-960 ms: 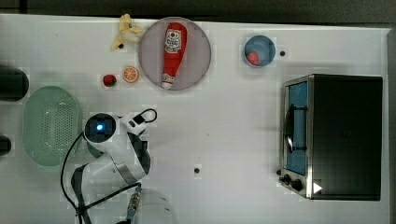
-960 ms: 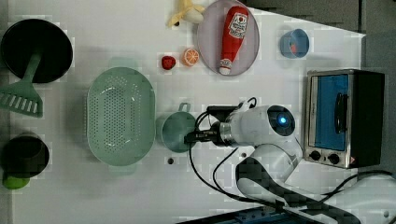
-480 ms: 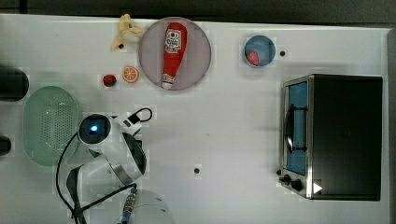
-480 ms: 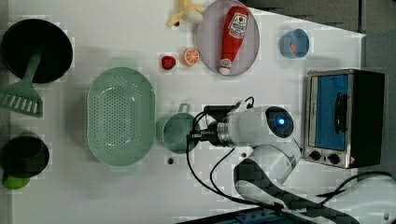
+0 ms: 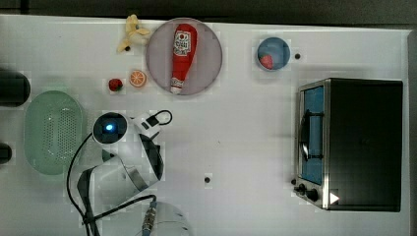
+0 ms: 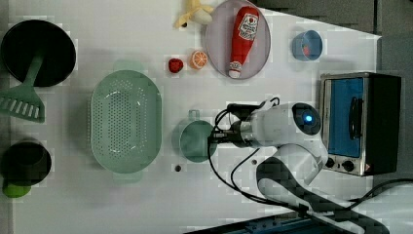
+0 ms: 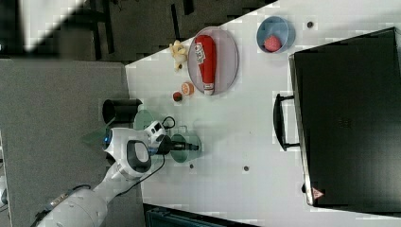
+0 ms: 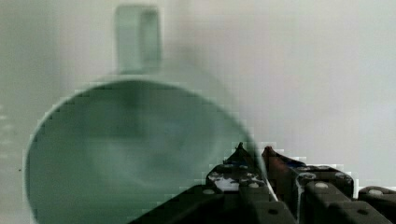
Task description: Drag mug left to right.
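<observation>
Just right of the green colander (image 6: 125, 128) in the left view, the pale green mug (image 6: 196, 141) stands upright on the white table (image 6: 272, 58), handle toward the orange slice (image 6: 198, 59). The gripper (image 8: 256, 161) is pinched on the mug's rim, one finger inside, one outside. Judged: the grasp step is done, the drag just begun. Next calls for a steady pull toward the toaster oven (image 6: 361, 123), mug kept flat. The arm reaches low from the left view's right, gripper pointing nearly straight down.

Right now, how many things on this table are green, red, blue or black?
Green 4: mug, colander, spatula, lime.
Red 3: ketchup bottle, strawberry, fruit in the small bowl.
Blue 1: small bowl.
Black 3: pan, cup, toaster oven.
Total 11.
</observation>
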Available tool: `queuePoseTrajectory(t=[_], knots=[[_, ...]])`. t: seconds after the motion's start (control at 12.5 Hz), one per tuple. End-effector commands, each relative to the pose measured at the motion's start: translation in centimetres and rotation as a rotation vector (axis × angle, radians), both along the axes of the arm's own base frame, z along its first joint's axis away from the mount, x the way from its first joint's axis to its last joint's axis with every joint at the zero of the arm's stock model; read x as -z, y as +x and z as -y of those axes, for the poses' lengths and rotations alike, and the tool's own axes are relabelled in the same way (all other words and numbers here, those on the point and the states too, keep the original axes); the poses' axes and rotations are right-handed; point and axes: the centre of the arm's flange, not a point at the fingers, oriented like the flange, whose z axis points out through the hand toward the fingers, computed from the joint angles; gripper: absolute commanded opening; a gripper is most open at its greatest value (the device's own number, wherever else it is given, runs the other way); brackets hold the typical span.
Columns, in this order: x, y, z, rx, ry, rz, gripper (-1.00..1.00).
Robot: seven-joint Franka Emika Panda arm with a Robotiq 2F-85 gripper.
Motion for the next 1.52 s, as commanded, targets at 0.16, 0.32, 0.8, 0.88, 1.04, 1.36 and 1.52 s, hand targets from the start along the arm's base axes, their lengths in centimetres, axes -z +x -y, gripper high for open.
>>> queuePoseTrajectory(t=[0.16,0.32,0.8,0.88,1.04,1.36,1.52], knots=[[-0.7,2.1,4.4,0.006,0.001,0.008,-0.65],[-0.6,2.6,6.1,0.001,0.007,0.011,-0.65],[-0.3,3.8,12.0,-0.040,0.018,0.015,-0.65],[-0.4,4.0,13.0,-0.039,0.017,0.017,-0.65],[-0.4,4.2,14.9,-0.026,0.011,0.017,-0.65],[-0.4,4.5,18.3,-0.070,0.016,0.018,-0.65],[-0.3,4.6,20.1,-0.077,0.015,0.017,-0.65]])
